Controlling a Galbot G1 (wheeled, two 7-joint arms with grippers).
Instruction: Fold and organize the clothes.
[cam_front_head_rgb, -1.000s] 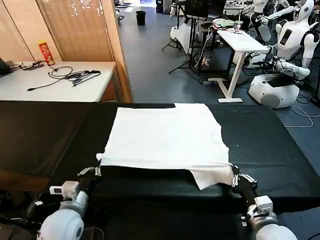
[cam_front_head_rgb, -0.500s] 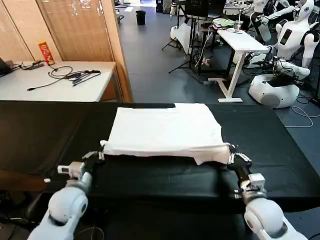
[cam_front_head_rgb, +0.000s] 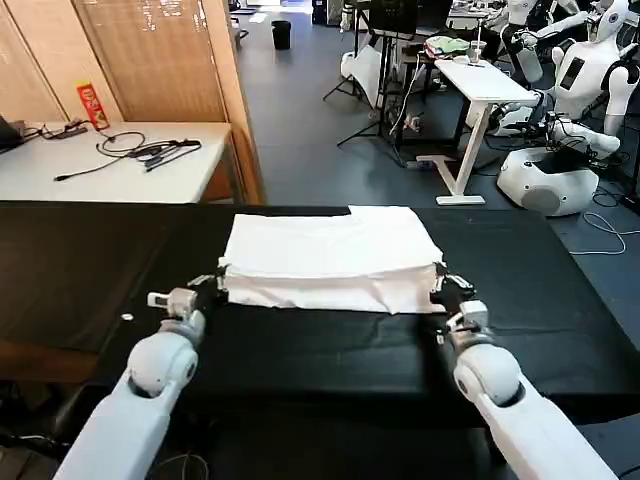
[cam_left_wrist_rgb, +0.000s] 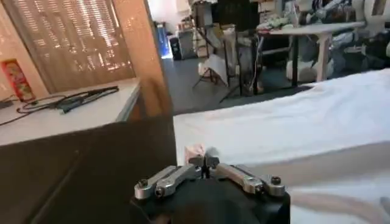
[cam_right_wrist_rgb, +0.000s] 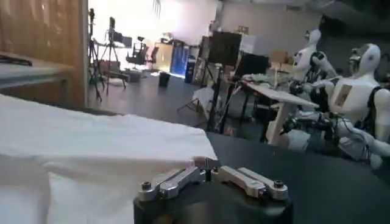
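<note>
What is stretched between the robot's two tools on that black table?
In the head view, the plain white cotton T-shirt spans the gap: the left tool and right tool each pinch a corner of its folded-over near edge.

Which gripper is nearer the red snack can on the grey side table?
Left. The left gripper holds the white cotton T-shirt's left edge, on the side of the red snack can; the right gripper holds the opposite edge, farther away.

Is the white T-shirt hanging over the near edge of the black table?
No: in the head view the T-shirt lies wholly on the black table, with bare black surface between its near hem and the table's near edge.
</note>
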